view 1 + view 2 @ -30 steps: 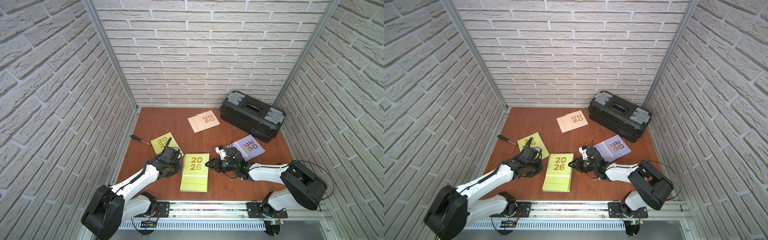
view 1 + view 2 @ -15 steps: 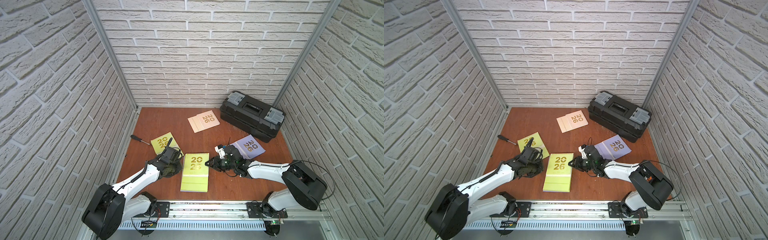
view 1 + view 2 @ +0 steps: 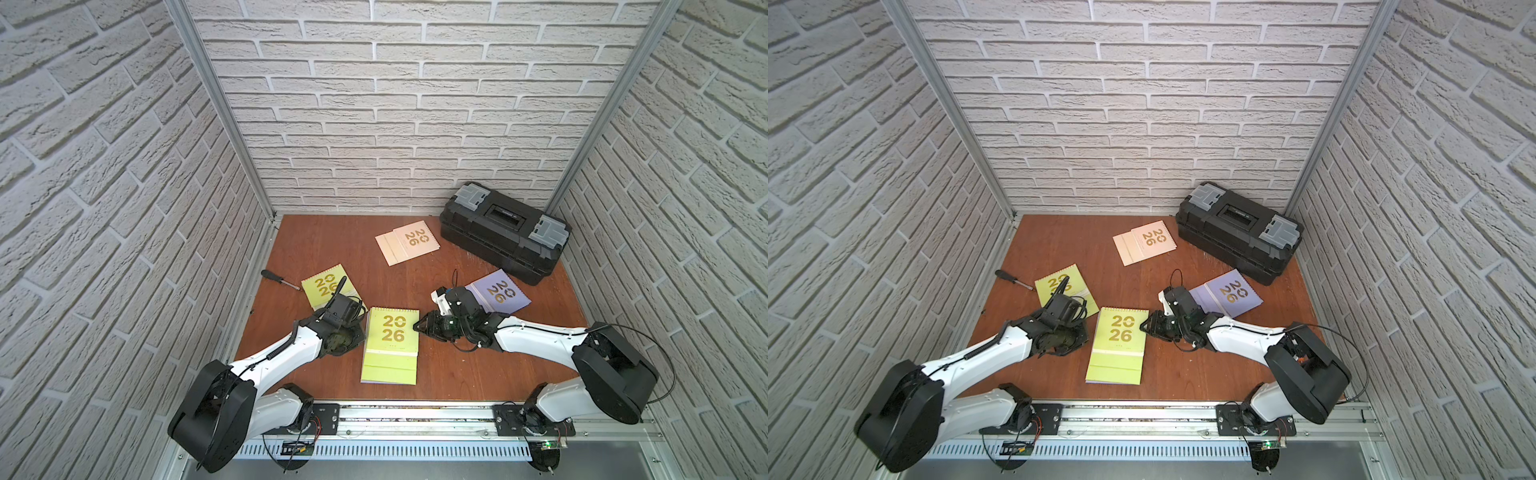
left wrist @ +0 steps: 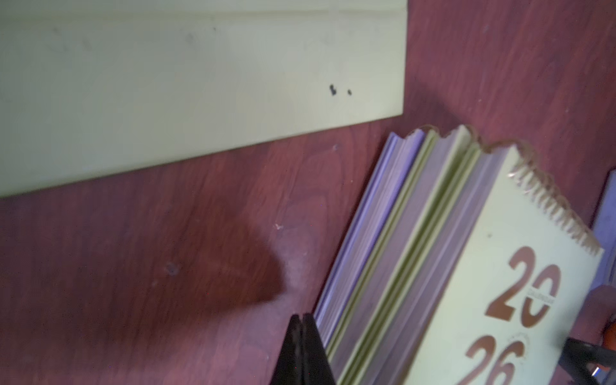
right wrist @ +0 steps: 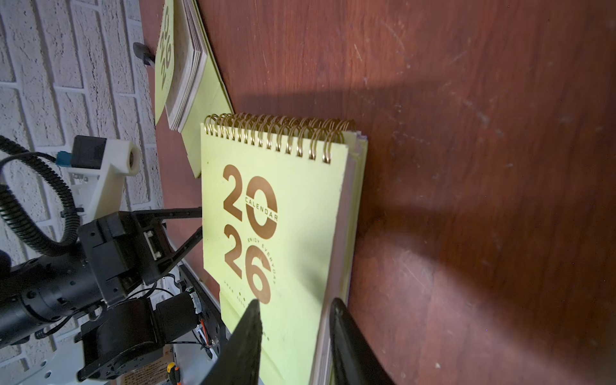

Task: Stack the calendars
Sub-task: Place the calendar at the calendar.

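Observation:
A stack of calendars (image 3: 390, 345) lies at the front middle of the table, lime green cover on top; lavender and green layers show at its side (image 4: 433, 266). My left gripper (image 4: 302, 320) is shut, its tip on the table against the stack's left side. My right gripper (image 5: 295, 306) is open astride the stack's right edge (image 5: 346, 233), one finger over the cover and one beside it. Lying singly are a lime green calendar (image 3: 326, 286), a cream one (image 3: 407, 242) and a lavender one (image 3: 498, 291).
A black toolbox (image 3: 503, 232) stands at the back right, close to the lavender calendar. A screwdriver (image 3: 278, 278) lies by the left wall next to the single green calendar. Brick-pattern walls close in three sides; the arm rail (image 3: 415, 415) runs along the front.
The right gripper's jaws have spread wider at the stack's right edge. The left gripper stays shut at the left side, and the stack has barely moved.

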